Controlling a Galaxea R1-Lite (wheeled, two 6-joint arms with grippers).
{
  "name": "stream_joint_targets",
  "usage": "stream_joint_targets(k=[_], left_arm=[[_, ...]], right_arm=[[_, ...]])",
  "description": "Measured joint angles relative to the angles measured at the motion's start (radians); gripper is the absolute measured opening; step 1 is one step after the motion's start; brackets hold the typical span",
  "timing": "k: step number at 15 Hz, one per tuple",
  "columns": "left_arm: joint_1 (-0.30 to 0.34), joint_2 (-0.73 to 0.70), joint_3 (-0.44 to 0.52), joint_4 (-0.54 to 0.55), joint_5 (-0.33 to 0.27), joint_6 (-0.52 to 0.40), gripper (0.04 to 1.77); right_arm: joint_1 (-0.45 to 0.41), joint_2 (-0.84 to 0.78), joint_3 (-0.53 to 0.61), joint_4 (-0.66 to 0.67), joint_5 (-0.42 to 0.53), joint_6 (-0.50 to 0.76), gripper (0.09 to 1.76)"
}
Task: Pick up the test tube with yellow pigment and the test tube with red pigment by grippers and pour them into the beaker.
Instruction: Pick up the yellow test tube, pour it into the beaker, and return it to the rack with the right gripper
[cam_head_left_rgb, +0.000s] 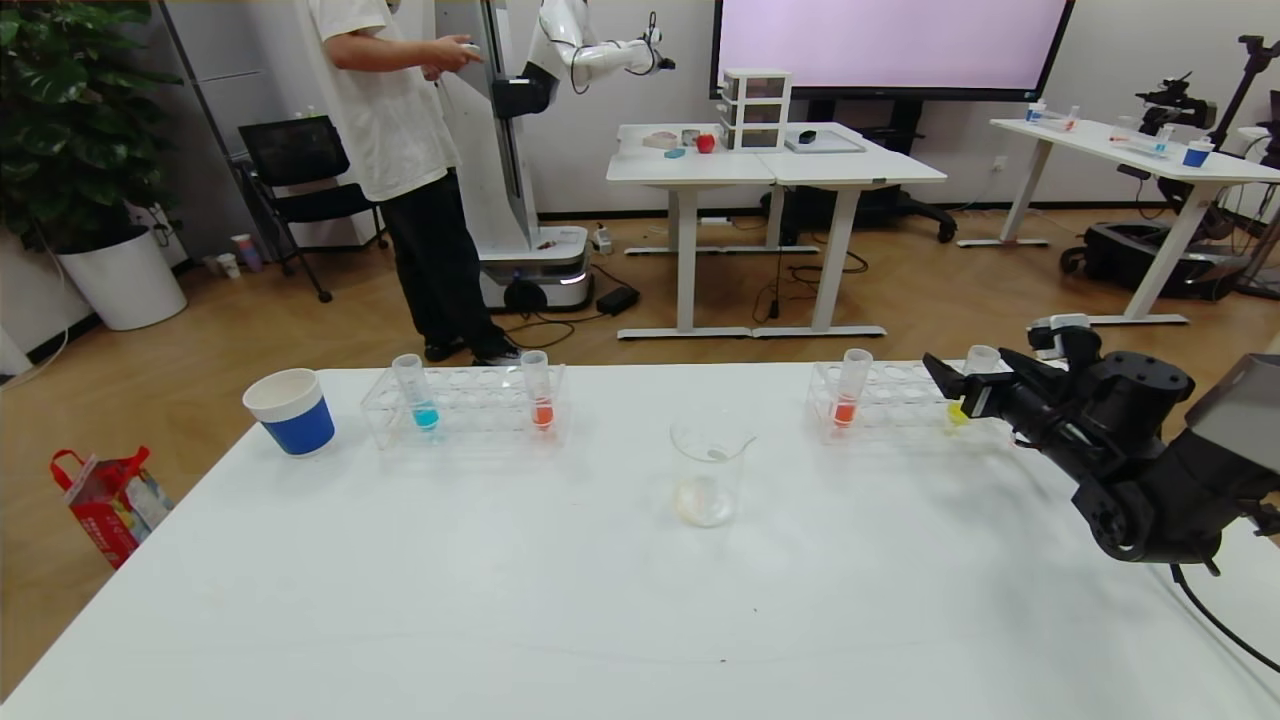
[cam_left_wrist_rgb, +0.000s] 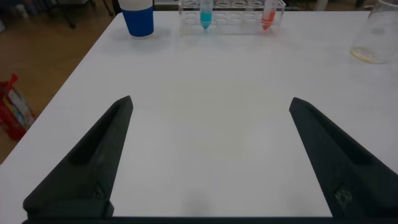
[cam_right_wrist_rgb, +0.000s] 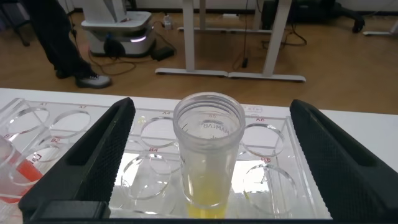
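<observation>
The yellow test tube (cam_head_left_rgb: 975, 375) stands upright in the right clear rack (cam_head_left_rgb: 895, 400), at its right end. My right gripper (cam_head_left_rgb: 958, 385) is open, with one finger on each side of that tube and not touching it; the right wrist view shows the tube (cam_right_wrist_rgb: 208, 155) midway between the fingers (cam_right_wrist_rgb: 93, 162). A red test tube (cam_head_left_rgb: 850, 390) stands at the left end of the same rack. A second red tube (cam_head_left_rgb: 538, 392) stands in the left rack (cam_head_left_rgb: 465, 402). The beaker (cam_head_left_rgb: 708, 470) stands at the table's middle. My left gripper (cam_left_wrist_rgb: 210, 109) is open and empty over bare table.
A blue-liquid tube (cam_head_left_rgb: 415, 392) stands in the left rack. A blue-and-white paper cup (cam_head_left_rgb: 290, 410) stands at the table's far left. A person and another robot stand beyond the table's far edge. A red bag (cam_head_left_rgb: 105, 500) lies on the floor at the left.
</observation>
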Motion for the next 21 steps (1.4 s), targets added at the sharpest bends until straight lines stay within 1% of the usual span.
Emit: stream_joint_targets(k=[3, 7, 8, 9, 10, 11, 12, 13, 14, 15, 21], left_arm=[[0.0, 0.0, 0.0, 0.0, 0.0, 0.0, 1.75], [0.0, 0.0, 0.0, 0.0, 0.0, 0.0, 1.75], [0.0, 0.0, 0.0, 0.0, 0.0, 0.0, 1.75], [0.0, 0.0, 0.0, 0.0, 0.0, 0.0, 1.75], [0.0, 0.0, 0.0, 0.0, 0.0, 0.0, 1.75], [0.0, 0.0, 0.0, 0.0, 0.0, 0.0, 1.75], [0.0, 0.0, 0.0, 0.0, 0.0, 0.0, 1.75], [0.0, 0.0, 0.0, 0.0, 0.0, 0.0, 1.75], [0.0, 0.0, 0.0, 0.0, 0.0, 0.0, 1.75], [0.0, 0.0, 0.0, 0.0, 0.0, 0.0, 1.75], [0.0, 0.0, 0.0, 0.0, 0.0, 0.0, 1.75]], right_arm=[[0.001, 0.036, -0.043, 0.0, 0.001, 0.0, 1.74], [0.006, 0.045, -0.054, -0.005, 0.001, 0.0, 1.73], [0.006, 0.044, -0.054, -0.006, 0.001, 0.0, 1.62], [0.008, 0.042, -0.054, -0.004, 0.002, 0.0, 1.35], [0.008, 0.039, -0.052, -0.004, 0.002, 0.0, 1.01], [0.009, 0.035, -0.048, -0.005, 0.001, -0.001, 0.51], [0.009, 0.033, -0.046, -0.006, 0.002, -0.001, 0.42], [0.01, 0.032, -0.046, -0.006, 0.002, 0.0, 0.55], [0.01, 0.03, -0.046, -0.008, 0.002, 0.0, 0.59], [0.009, 0.027, -0.044, -0.008, 0.001, 0.0, 0.53], [0.011, -0.027, -0.043, 0.023, -0.001, -0.002, 0.53]])
